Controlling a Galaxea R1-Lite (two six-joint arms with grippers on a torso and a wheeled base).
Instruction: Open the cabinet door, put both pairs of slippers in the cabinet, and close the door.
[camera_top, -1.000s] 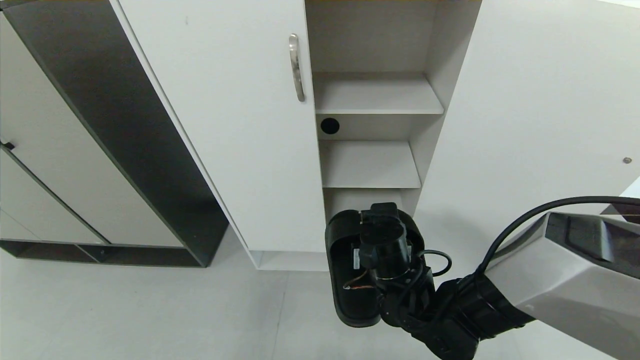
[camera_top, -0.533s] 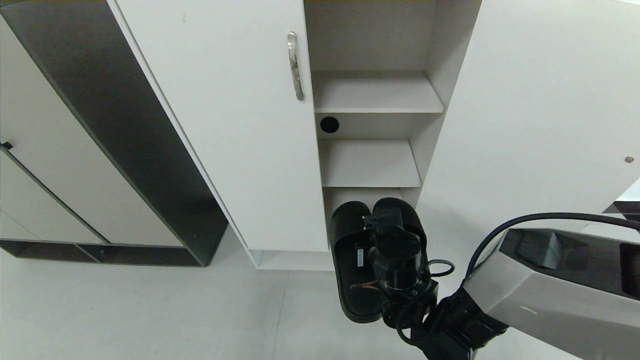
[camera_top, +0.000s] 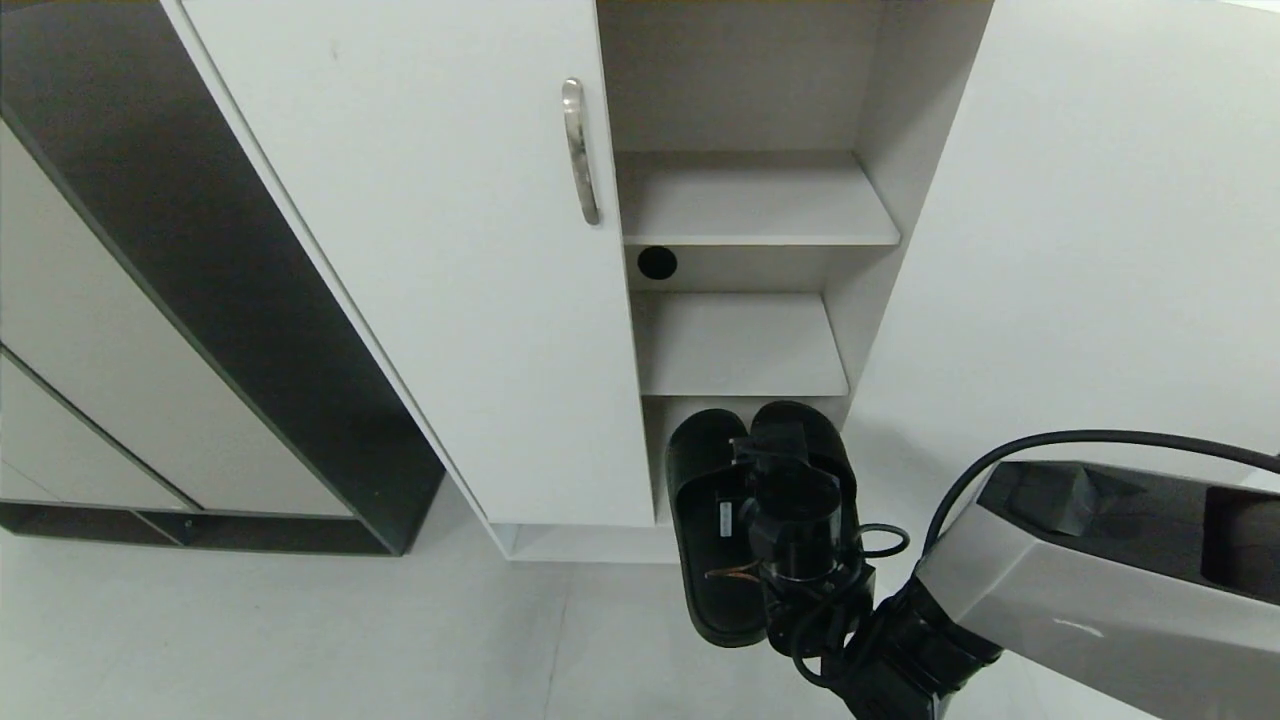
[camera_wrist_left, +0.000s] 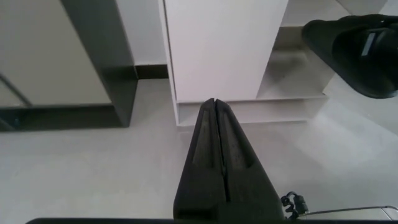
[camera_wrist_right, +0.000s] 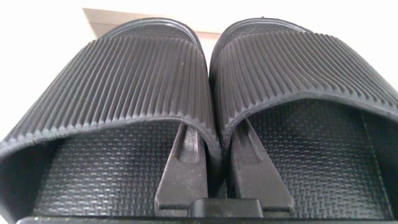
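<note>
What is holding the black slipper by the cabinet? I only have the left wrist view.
Observer: The right gripper. It has a pair of black slippers, side by side.
Operator: How is it gripping them?
Observer: One finger sits inside each slipper, pinching the two inner side walls together.
Operator: Where are the toes?
Observer: At the mouth of the bottom compartment, just under the lower shelf. The heels stick out over the floor.

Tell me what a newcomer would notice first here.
The pair of black slippers, pinched side by side by the right gripper, hangs before the lowest compartment of the open cabinet. Left of it stands the white door with its metal handle; the left gripper is shut, low over the floor.
</note>
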